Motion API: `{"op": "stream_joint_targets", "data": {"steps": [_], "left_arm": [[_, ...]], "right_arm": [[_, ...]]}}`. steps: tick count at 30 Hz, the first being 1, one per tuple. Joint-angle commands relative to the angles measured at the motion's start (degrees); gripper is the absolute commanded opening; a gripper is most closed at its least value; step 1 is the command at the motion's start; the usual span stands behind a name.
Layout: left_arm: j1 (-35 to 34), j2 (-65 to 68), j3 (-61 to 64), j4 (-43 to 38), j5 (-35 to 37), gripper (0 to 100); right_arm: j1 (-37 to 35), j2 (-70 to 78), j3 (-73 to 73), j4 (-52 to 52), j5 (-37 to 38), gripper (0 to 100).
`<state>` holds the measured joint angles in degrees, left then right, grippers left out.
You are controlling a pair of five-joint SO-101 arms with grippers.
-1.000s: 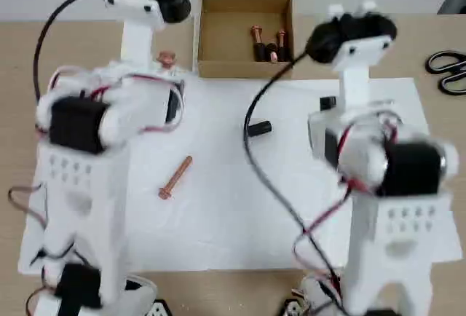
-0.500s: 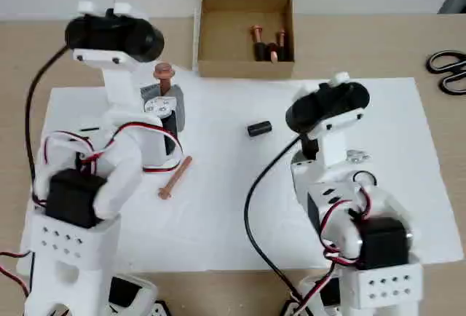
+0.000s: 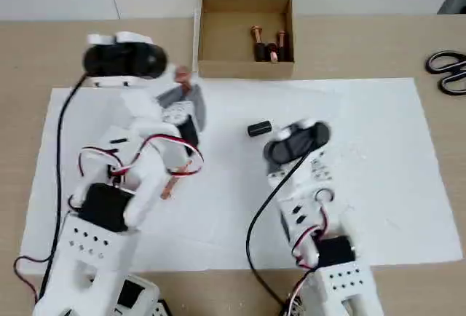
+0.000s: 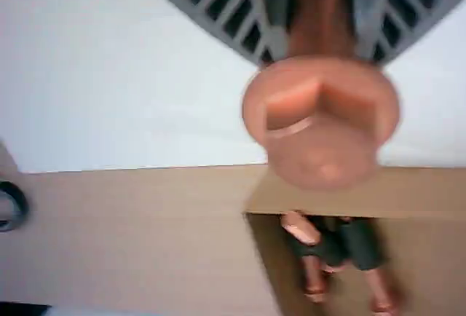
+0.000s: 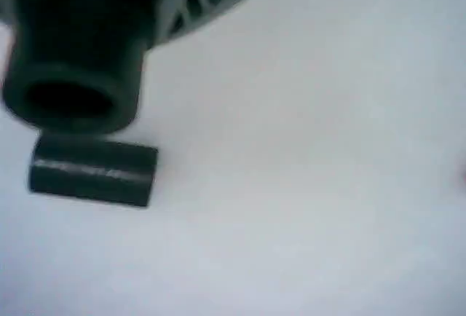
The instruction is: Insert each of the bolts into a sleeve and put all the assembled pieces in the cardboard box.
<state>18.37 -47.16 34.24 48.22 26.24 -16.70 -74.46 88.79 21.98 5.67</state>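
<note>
The open brown cardboard box (image 3: pixel 226 36) sits on the wooden counter (image 3: pixel 364 39) at the far edge of a white paper sheet (image 3: pixel 378 185). Three assembled pieces (image 3: pixel 266 44) already lie in its right half.

My left claw (image 3: pixel 186 89) hangs just off the box's near left corner, clamped on a copper-coloured hex-head bolt (image 4: pixel 320 116). The head sits on the box side of my fingers. The shank runs back between them, and I cannot see its free end.

My right claw (image 5: pixel 109 10) is in front of the box's right half and farther from it than the left. It is closed on a short black tube, the held sleeve (image 5: pixel 73 61), whose open bore faces my wrist camera.

A second copper bolt (image 3: pixel 172 180) lies flat on the sheet, farther from the box than my left claw and partly under that arm. A loose black sleeve (image 3: pixel 258 128) lies on its side between the box and my right claw, just beside the claw.

What matters now, I judge, is the line between my two claws. From the held sleeve, the held bolt lies leftward and nearer the box, well apart. Shank and bore do not look aligned, so both long axes must come onto one line before the shank can enter.
</note>
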Motion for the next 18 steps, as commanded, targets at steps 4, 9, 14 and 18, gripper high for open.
{"op": "stream_joint_targets", "data": {"steps": [4, 9, 14, 18], "left_arm": [[2.99, -1.67, 2.07, -7.65, 0.09, 1], [3.34, -1.67, 10.33, -17.23, 0.09, 1], [3.43, -1.85, 14.81, -21.45, 0.35, 1], [3.43, -2.02, 14.81, -21.71, 0.44, 1]], "right_arm": [[-6.9, -11.38, 8.18, -8.22, 0.09, 0.5], [-8.84, -21.05, 8.18, -1.8, -0.26, 0.5], [-8.84, -28.44, 7.82, 5.14, -7.65, 0.5], [-8.92, -29.41, 7.74, 7.16, -8.88, 0.4]]}}
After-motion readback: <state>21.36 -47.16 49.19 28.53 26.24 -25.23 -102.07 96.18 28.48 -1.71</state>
